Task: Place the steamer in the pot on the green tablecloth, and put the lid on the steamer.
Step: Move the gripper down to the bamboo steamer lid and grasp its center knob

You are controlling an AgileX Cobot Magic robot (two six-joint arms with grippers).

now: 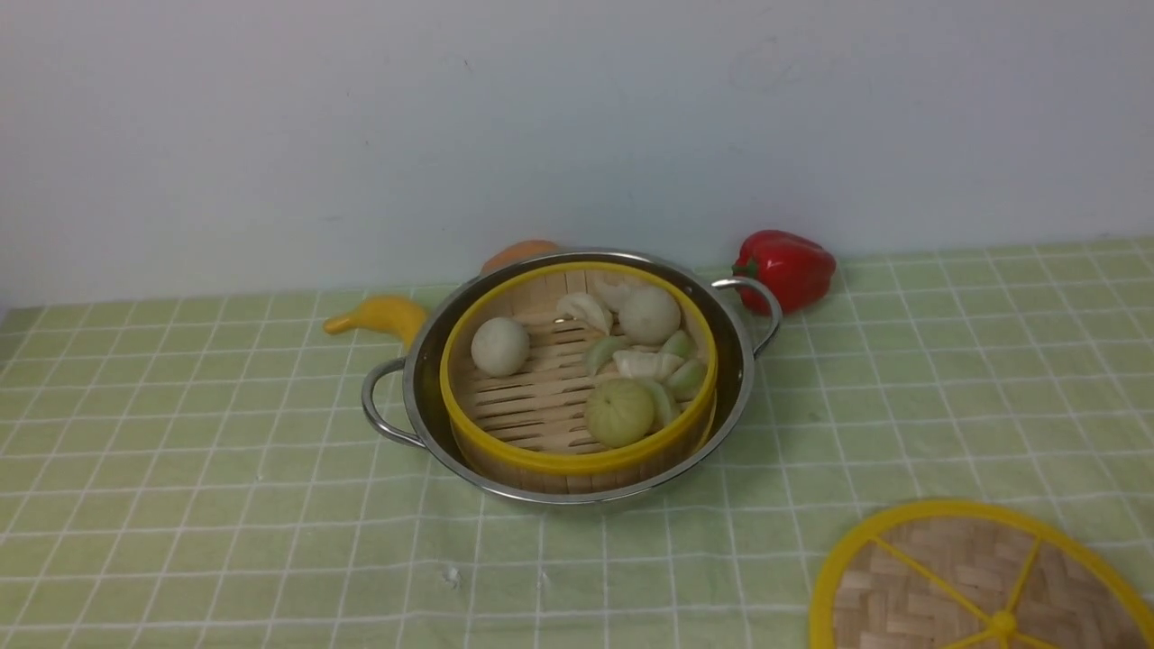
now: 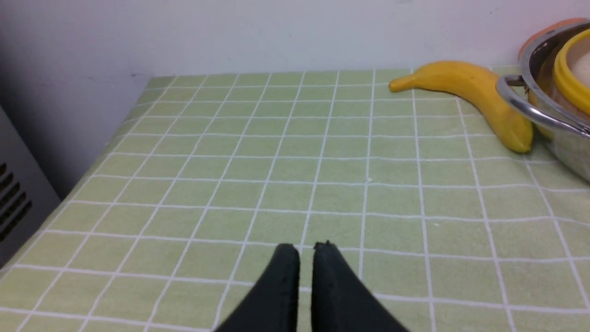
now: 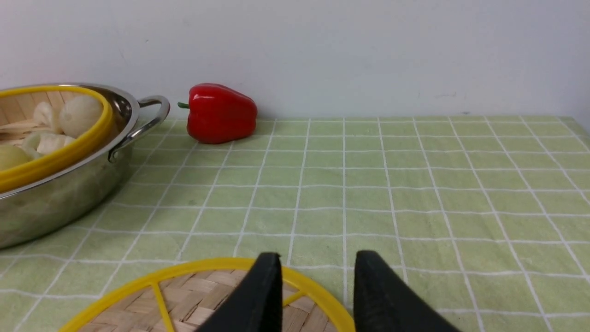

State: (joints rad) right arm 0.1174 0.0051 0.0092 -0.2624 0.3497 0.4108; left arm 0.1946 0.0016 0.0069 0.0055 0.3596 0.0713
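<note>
On the green tablecloth point(image 1: 180, 451) the steamer point(image 1: 577, 365) already sits in the pot point(image 1: 735, 397), so the right end effector point(image 3: 318, 263), spread, hovers over the lid point(image 3: 184, 295) while the left end effector point(image 2: 306, 251), nearly pressed together, holds nothing.

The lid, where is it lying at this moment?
In the front view the lid lies flat on the green tablecloth at the near right, apart from the pot, under the right gripper.

Left claw point(image 2: 306, 251) matte blk tapered fingers, right claw point(image 3: 318, 260) same
</note>
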